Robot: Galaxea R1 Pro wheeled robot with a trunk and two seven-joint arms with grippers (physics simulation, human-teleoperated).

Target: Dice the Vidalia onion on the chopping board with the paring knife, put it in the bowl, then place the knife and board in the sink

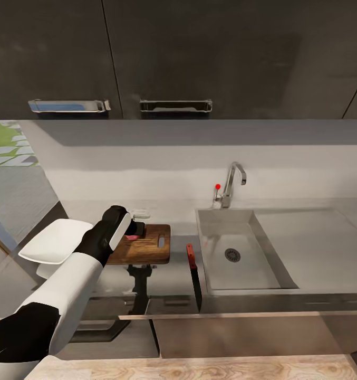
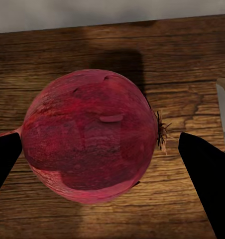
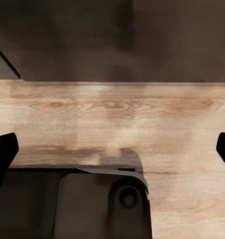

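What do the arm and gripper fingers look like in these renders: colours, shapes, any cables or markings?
The left arm has smooth white shell segments with black sections at the elbow and wrist, and a white panel near the left gripper. Its fingers render as flat, featureless black wedges. The right gripper's fingers look the same: plain black. No cables or markings are visible.

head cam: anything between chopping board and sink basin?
Yes, the paring knife. In the head view it lies on the countertop between the chopping board and the sink, red handle toward the wall, blade toward the front edge.
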